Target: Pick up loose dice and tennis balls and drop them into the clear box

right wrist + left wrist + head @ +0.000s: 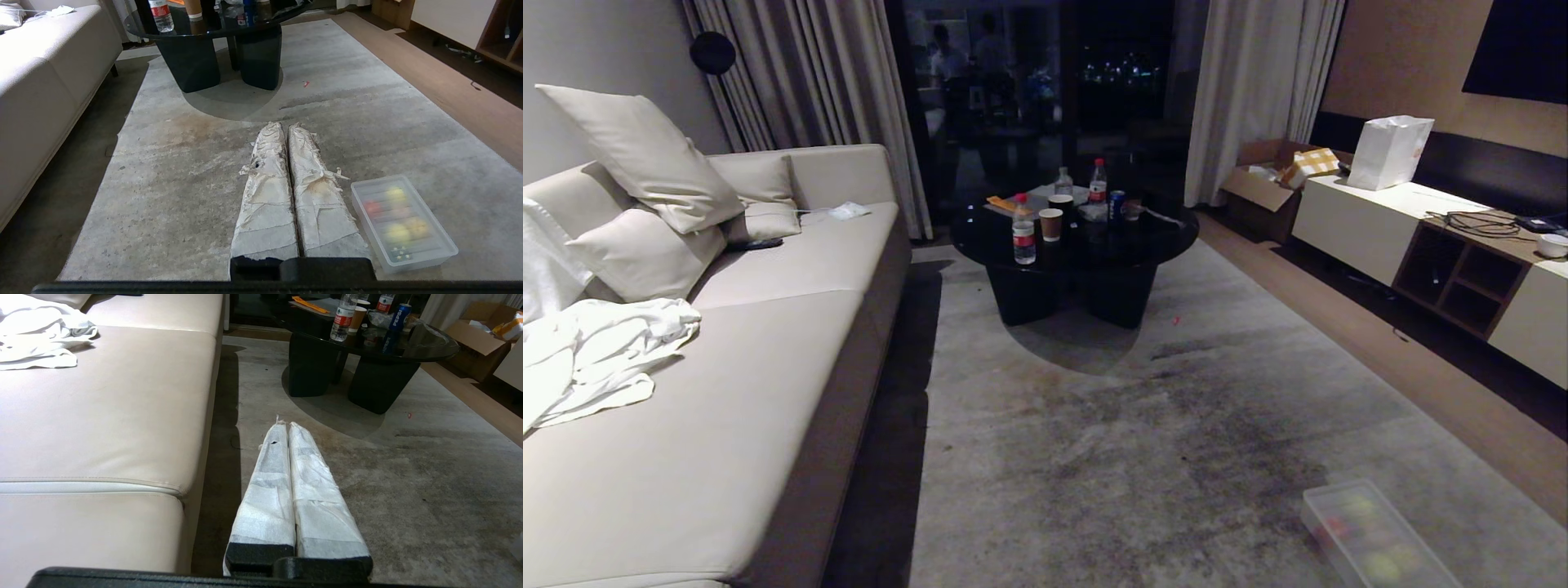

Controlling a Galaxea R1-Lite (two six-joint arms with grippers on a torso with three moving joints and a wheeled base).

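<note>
**Box closed, both grippers idle**

Nearest, on the grey rug, the clear box lies with its ribbed lid on; yellow-green, red and pale shapes show blurred inside, so dice and tennis balls seem already collected. The right gripper hangs just beside it, fingers pressed together, empty. The left gripper hangs likewise by the beige sofa, jaws together. Farther off stands the black coffee table. No loose pieces show; next calls for scanning for stragglers.

Head camera overlooks the room; both low wrist cameras share its rug and table.
</note>
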